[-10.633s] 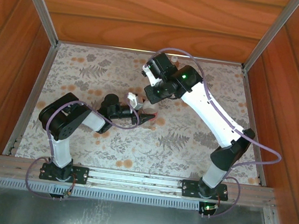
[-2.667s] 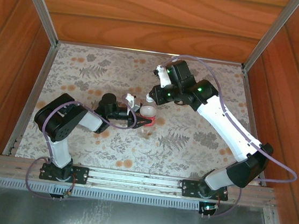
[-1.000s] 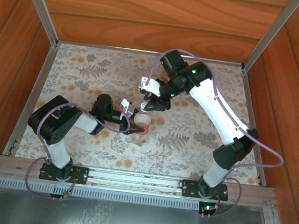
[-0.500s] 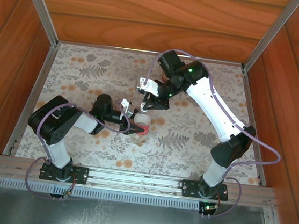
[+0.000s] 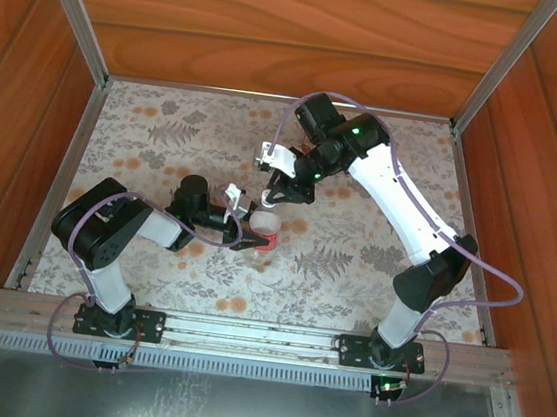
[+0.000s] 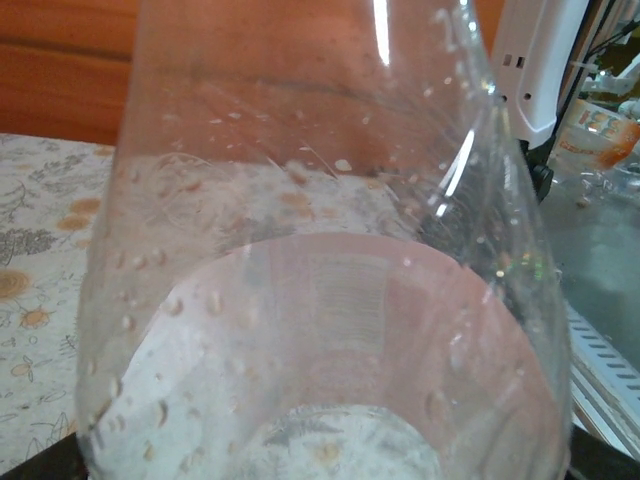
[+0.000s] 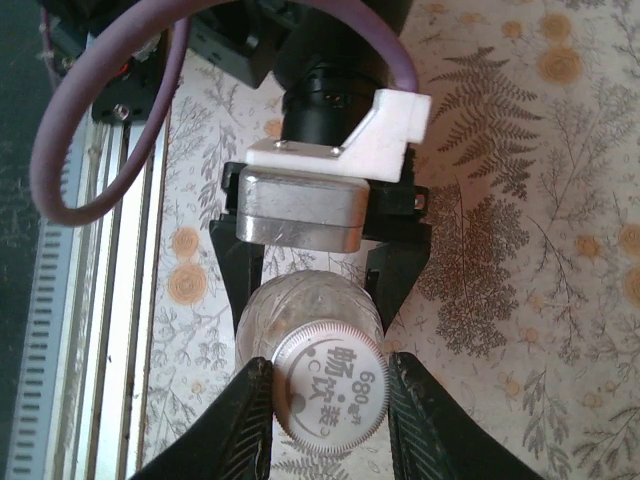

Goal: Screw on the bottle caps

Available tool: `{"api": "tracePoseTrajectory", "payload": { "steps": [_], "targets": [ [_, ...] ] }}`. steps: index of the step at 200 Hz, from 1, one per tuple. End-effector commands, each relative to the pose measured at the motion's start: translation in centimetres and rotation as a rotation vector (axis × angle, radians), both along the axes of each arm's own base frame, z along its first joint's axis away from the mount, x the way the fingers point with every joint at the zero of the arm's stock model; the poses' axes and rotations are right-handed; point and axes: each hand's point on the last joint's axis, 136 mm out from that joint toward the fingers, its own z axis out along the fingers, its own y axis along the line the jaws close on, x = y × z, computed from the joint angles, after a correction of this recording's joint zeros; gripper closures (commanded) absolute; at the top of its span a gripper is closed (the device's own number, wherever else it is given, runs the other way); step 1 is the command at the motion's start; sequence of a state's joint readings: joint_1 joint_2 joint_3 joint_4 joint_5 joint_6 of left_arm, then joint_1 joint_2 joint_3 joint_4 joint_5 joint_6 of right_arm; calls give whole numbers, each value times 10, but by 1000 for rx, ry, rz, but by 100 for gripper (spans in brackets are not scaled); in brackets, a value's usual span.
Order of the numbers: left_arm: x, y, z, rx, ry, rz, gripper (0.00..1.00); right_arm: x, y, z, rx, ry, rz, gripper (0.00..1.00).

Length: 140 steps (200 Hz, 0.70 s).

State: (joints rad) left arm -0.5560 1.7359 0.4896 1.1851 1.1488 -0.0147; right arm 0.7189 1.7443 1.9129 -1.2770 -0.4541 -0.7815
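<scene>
A clear bottle (image 5: 266, 229) with a red-and-white label stands upright near the table's middle, and my left gripper (image 5: 253, 234) is part open around its body from the left. Seen from the left wrist, the bottle (image 6: 320, 300) is very close, droplets on its wall. In the right wrist view a whitish ribbed bottle cap (image 7: 330, 388) with printed characters sits on top of the bottle (image 7: 305, 305). My right gripper (image 7: 330, 405) reaches down from above, and its black fingers (image 7: 245, 420) press both sides of the cap. The left gripper's fingers (image 7: 238, 275) flank the bottle below.
The flowered table cover (image 5: 165, 145) lies inside wooden walls (image 5: 279, 27), with a metal rail (image 5: 244, 335) along the near edge. The right arm's white link (image 5: 399, 207) slants across the right half. A small blurred orange-labelled object (image 6: 600, 120) shows at the far right.
My right gripper's jaws are closed on the cap. The left gripper and the bottle have moved sideways together.
</scene>
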Motion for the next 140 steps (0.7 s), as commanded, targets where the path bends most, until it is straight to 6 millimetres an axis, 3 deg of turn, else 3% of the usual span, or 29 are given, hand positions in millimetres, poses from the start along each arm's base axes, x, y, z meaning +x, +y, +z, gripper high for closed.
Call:
{"api": "tracePoseTrajectory", "payload": {
  "steps": [1, 61, 133, 140],
  "targets": [
    [7, 5, -18, 60, 64, 63, 36, 4, -9, -10, -35, 45, -136, 74],
    [13, 4, -7, 45, 18, 103, 36, -17, -17, -15, -12, 52, -170, 74],
    [21, -3, -3, 52, -38, 174, 36, -6, -27, -25, -194, 68, -347, 71],
    [23, -3, -3, 53, -43, 188, 36, -4, -25, -36, -230, 92, -364, 71]
  ]
}}
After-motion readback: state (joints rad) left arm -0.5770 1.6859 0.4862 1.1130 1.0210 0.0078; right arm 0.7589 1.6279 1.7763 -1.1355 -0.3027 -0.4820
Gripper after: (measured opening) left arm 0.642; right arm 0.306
